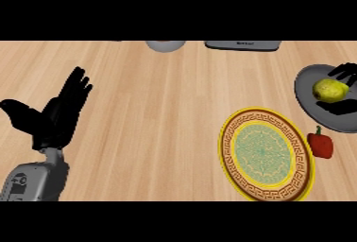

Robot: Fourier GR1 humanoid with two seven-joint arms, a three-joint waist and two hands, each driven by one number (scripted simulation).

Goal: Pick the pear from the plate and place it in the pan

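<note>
You find the pear [329,90] at the right edge of the frame, in its upper part, already over the grey pan [307,97], not on the plate [230,160]. The plate, with its yellow rim and ornament, lies bare at the lower right, and a small red pepper [320,144] stands just beside its right rim.

The right hand [343,72] is around the pear: dark fingers show above the fruit and a dark part, I think the thumb, shows below it. So the fingers are curled round the pear and have hold of it. Whether the pear already touches the pan's bottom, I cannot tell from this view.

The left hand [59,111] is at the left of the frame, open, fingers straight and pointing up, with nothing in it. It is only resting there.

About the pear itself, my judgement is this: it is light and rather stiff, but its skin is smooth and its form is round, so it can slip or roll. The best hold is across the wide lower body, with thumb and fingers on opposite sides, not at the narrow neck. When you let it go, lower it until it sits in the pan, because a round fruit may roll toward the pan's wall.
</note>
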